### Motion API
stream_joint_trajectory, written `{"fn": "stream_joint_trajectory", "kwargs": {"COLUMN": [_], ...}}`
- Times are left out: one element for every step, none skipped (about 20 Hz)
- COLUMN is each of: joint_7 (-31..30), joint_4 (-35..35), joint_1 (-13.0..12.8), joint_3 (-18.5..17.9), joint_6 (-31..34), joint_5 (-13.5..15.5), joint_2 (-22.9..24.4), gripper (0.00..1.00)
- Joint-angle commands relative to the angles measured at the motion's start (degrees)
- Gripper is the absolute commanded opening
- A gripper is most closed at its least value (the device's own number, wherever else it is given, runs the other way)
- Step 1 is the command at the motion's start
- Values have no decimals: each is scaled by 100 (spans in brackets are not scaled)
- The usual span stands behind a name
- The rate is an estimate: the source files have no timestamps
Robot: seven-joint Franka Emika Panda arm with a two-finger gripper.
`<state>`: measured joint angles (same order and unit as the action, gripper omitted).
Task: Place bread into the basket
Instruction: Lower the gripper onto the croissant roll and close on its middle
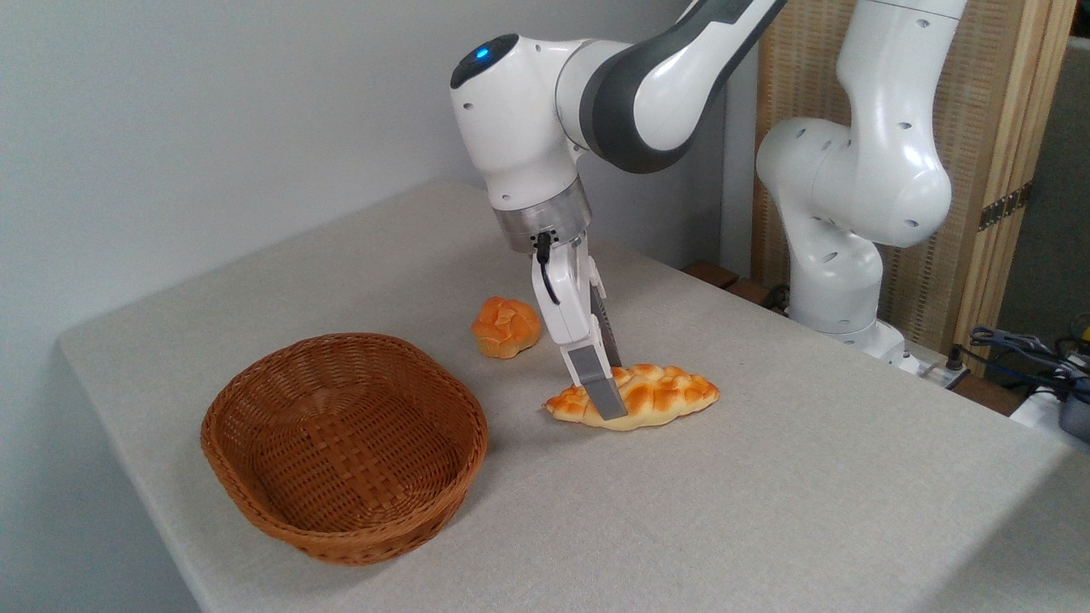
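Glossy white arm (851, 170) — dark grey joint bands, blue light, black cable, grey-tipped claw (606, 393).

Bare table (477, 511) between bread (656, 396) and basket (341, 443).

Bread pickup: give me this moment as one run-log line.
phase: grasping | gripper: down over bread, closure unclear | bread: on table | basket: empty | bun: untouched

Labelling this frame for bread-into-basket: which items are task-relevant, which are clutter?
Task-relevant:
- braided loaf, lying on the table
- wicker basket, empty
- gripper, down at the loaf

Clutter:
- round orange bun
- cables off the table's right edge
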<state>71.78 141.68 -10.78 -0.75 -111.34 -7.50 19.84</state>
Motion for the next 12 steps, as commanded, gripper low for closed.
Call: {"fn": "stream_joint_trajectory", "kwargs": {"joint_7": [73,73,73,56,56,56,56,56,73,73,73,73], "joint_4": [53,53,44,44,53,44,44,44,44,35,18,18], "joint_1": [-3,-3,-3,-11,-11,-11,-11,-11,-11,-11,-11,-11], "joint_3": [-21,-21,-21,-13,-13,-21,-21,-13,-21,-21,-21,-21], "joint_6": [-19,-19,-36,-19,-19,-19,-10,-19,-19,-19,-19,-19], "joint_5": [-85,-85,-85,-85,-85,-85,-85,-85,-85,-85,-85,-94], "joint_2": [-6,-15,-41,-94,-111,-112,-112,-112,-120,-120,-120,-112], "gripper": [13,9,8,6,6,4,3,3,3,3,3,3]}}
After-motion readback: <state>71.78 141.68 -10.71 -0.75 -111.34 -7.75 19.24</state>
